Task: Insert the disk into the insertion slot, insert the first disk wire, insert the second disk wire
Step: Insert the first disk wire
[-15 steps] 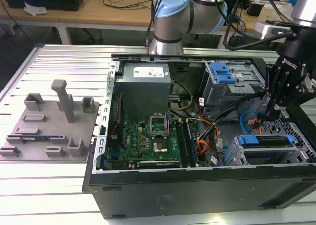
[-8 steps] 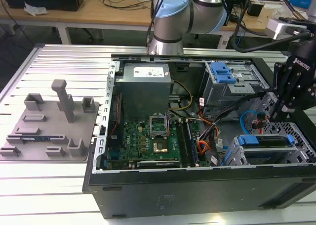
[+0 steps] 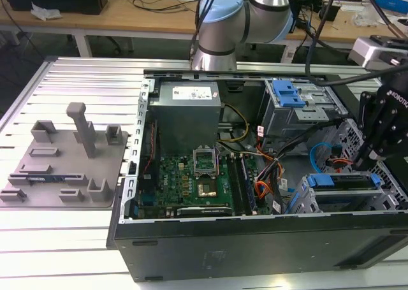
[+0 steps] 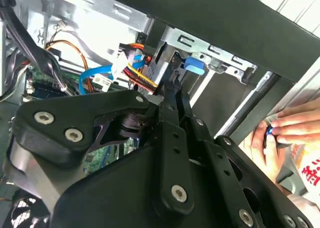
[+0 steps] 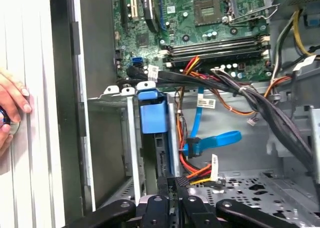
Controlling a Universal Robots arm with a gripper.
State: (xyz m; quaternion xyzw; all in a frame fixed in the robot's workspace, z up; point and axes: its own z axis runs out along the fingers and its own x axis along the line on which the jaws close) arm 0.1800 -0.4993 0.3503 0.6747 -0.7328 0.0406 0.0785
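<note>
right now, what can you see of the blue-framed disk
The flat hard drive in its bright blue plastic carrier sits inside the low grey perforated sheet-metal cage. Its blue tab and a dark edge show; the label is hidden. Coloured wires lie beside it; the black tool is near its end.

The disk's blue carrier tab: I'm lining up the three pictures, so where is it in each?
Exterior view: the blue carrier tab sits at the insertion slot, at the exterior view's right, below the gripper.
First wrist view: the tab stands just beyond the gripper, beside the red wires.
Second wrist view: the tab lies just beyond the gripper, near the red wires.
Shared landmark: the light blue cable.
</note>
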